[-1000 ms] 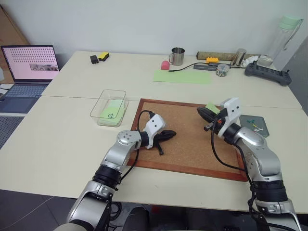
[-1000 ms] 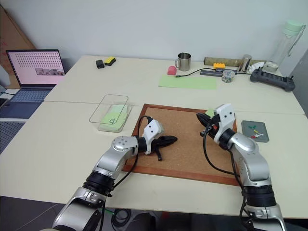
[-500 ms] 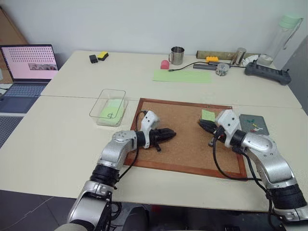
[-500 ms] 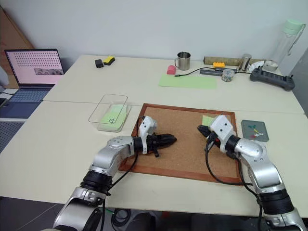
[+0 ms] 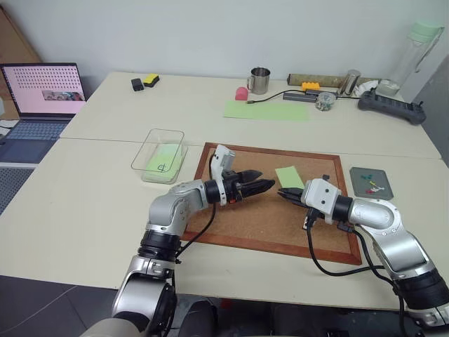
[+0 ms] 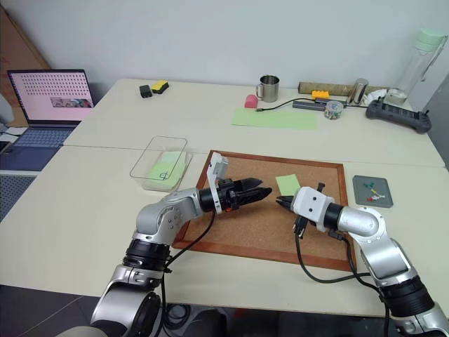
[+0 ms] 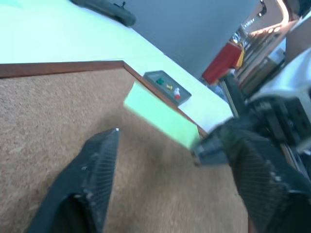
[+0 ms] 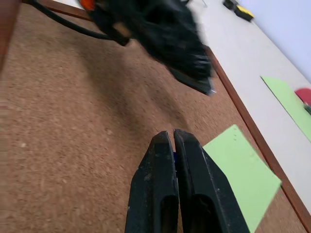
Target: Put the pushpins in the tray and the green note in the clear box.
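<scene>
Over the corkboard [image 5: 245, 225], left gripper [image 5: 263, 187] spreads open beside the green note [image 5: 289, 177], right gripper [image 5: 284, 194] pinched shut on a small blue pushpin.

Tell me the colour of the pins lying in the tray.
Green, yellow and red pins, best in the left eye view.

No word, brand or number can be read anywhere. The laptop [image 5: 43, 93] at the far left shows rows of small dark marks on a pink screen, too small to make out. The green sheet in the clear box [image 5: 158, 156] left of the cork board bears a black scribble, not a legible sign.
</scene>
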`<state>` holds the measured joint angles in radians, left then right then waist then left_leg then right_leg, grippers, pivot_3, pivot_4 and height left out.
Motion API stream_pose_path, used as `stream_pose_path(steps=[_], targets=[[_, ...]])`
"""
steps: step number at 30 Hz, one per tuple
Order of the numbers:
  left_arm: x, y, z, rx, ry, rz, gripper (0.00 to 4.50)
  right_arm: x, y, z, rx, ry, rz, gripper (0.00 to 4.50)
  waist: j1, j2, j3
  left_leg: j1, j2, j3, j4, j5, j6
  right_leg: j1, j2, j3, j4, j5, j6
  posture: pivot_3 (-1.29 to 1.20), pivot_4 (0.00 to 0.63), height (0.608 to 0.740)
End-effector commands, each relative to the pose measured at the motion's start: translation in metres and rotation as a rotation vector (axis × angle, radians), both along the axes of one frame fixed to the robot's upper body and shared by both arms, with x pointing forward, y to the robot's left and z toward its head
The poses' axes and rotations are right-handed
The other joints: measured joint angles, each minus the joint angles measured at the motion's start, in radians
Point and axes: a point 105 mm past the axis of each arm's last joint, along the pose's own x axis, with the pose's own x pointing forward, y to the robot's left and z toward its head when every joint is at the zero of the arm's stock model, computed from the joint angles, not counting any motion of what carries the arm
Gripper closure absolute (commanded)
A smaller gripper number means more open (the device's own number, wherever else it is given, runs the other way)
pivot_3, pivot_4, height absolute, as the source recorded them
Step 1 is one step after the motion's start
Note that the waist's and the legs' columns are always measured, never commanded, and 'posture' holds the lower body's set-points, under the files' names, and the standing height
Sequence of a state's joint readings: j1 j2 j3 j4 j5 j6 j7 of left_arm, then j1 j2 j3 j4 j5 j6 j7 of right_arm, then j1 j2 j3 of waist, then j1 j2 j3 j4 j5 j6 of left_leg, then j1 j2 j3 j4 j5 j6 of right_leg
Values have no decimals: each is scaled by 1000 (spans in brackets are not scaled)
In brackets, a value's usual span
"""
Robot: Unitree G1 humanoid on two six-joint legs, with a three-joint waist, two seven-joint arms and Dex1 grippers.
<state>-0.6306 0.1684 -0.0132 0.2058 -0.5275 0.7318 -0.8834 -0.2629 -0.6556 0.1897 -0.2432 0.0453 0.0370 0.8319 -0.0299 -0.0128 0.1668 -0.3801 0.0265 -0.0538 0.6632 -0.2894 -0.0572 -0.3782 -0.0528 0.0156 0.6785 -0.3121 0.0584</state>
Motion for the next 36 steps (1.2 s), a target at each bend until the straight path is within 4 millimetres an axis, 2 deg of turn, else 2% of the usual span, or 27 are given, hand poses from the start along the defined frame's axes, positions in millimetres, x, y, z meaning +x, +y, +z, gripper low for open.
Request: stream_pose_path(steps=[1, 9, 17, 22, 25, 27, 36], targets=[[-3, -4, 10, -38, 7, -31, 985, -10, 22, 24, -14, -122, 108, 4500, 0, 0, 0, 0, 0, 0, 0, 0, 0, 0, 0, 0, 0, 0, 0, 0, 150, 740], [-8, -6, 5, -20, 20, -46, 985, -9, 27, 35, 8, -160, 112, 4500, 1, 0, 0, 0, 0, 0, 0, 2, -3, 0, 0, 0, 0, 0, 0, 0, 150, 740], [3, 11, 15, -81, 26, 27, 985, 5, 6, 54, 162, -122, -32, 4500, 1, 0, 0, 0, 0, 0, 0, 2, -3, 0, 0, 0, 0, 0, 0, 0, 150, 740], [4, 29, 24, -132, 37, 54, 985, 13, -7, 70, 233, -125, -103, 4500, 1, 0, 0, 0, 0, 0, 0, 2, -3, 0, 0, 0, 0, 0, 0, 0, 150, 740], [4, 34, 19, -117, 42, 62, 985, 16, -10, 77, 248, -133, -117, 4500, 0, 0, 0, 0, 0, 0, 0, 2, -3, 0, 0, 0, 0, 0, 0, 0, 150, 740], [3, 34, 17, -104, 39, 55, 985, 18, -10, 80, 253, -139, -120, 4500, 0, 0, 0, 0, 0, 0, 0, 1, -3, 0, 0, 0, 0, 0, 0, 0, 150, 740], [-13, 15, 27, -150, 24, -70, 985, 20, -6, 94, 290, -146, -108, 4500, 2, 0, 0, -1, 0, 0, 0, 2, -3, 0, 0, 0, 0, 0, 0, 0, 150, 740]])
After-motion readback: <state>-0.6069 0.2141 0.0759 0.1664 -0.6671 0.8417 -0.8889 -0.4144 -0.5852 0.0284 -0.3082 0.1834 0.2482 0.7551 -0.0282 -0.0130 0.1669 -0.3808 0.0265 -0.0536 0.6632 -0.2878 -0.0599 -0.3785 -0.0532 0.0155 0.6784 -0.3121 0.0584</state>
